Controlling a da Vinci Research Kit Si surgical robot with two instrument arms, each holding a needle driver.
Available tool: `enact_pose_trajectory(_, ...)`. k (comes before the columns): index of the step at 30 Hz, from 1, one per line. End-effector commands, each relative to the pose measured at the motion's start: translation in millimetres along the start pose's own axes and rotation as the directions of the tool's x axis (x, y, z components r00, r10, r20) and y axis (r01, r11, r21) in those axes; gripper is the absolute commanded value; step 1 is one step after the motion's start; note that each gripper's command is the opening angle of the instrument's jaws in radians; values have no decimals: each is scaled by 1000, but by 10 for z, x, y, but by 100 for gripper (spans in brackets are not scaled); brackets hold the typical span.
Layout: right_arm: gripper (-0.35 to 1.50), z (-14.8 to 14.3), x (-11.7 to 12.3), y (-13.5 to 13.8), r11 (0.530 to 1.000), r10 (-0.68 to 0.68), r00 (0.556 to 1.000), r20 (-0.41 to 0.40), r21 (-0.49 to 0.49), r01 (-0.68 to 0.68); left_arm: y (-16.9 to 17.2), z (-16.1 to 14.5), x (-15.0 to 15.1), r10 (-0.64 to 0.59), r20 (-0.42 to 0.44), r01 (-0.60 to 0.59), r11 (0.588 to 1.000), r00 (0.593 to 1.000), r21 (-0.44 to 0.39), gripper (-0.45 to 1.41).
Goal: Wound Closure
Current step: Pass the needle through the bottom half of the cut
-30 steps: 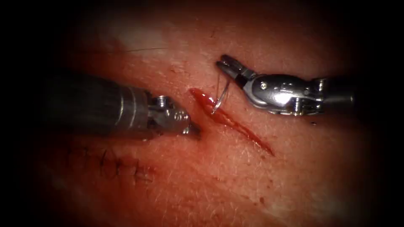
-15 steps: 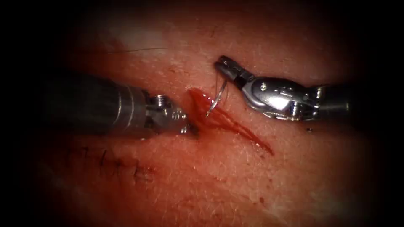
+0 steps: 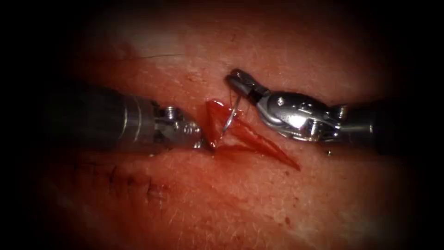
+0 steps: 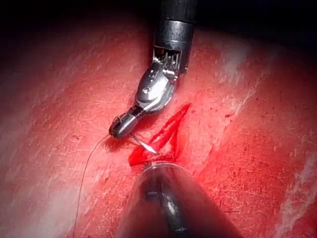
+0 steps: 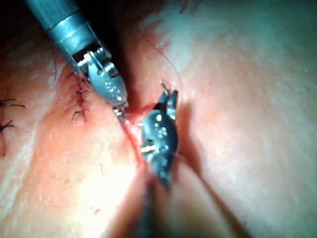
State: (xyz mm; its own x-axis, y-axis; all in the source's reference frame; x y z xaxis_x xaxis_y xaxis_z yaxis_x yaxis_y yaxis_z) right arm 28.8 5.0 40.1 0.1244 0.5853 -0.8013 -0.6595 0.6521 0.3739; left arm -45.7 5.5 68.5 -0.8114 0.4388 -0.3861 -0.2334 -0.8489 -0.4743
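No readable markings or lettering on either tool that I can see. Right hand (image 3: pixel 235 79) is clamped on the curved needle (image 3: pixel 230 115) near its thread end, just right of the cut (image 3: pixel 259 141); the needle hangs down from the jaws with its tip over the open upper part of the cut. I can't tell from the endoscope view whether the tip touches the tissue (image 3: pixel 240 199) or sits just above it; in the left wrist view the needle (image 4: pixel 143 145) looks free, point over the red gap. Left hand (image 3: pixel 203 143) is at the left edge of the cut, tip pressed against the lip, which is pulled wide there. Its jaw tips are buried against the tissue, so I can't tell if it's pinching the edge or only pushing. Thread (image 4: pixel 86 173) trails away from the right hand (image 4: pixel 120 127) across the tissue; it runs out of frame, far end not visible. A faint strand also crosses the tissue above the cut in the endoscope view. Older stitched line (image 3: pixel 132 183) sits below the left tool, dim and hard to make out. Red fluid (image 3: pixel 217 122) fills the cut.
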Motion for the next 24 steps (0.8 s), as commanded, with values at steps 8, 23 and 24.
enact_pose_trajectory(8, -35, 3, -9, -29, 998, 39, 999, 15, 47, -39, 2, 6, -3, 3, 0, -3, 1000, 1000, -5, -30)
enact_pose_trajectory(23, -35, -4, -22, -54, 990, 123, 988, 92, 53, -129, 0, 4, -3, 3, 0, -3, 1000, 1000, -7, -30)
enact_pose_trajectory(24, -35, -4, -23, -55, 989, 128, 987, 95, 58, -134, -1, 4, -3, 4, 0, -4, 1000, 1000, -7, -30)
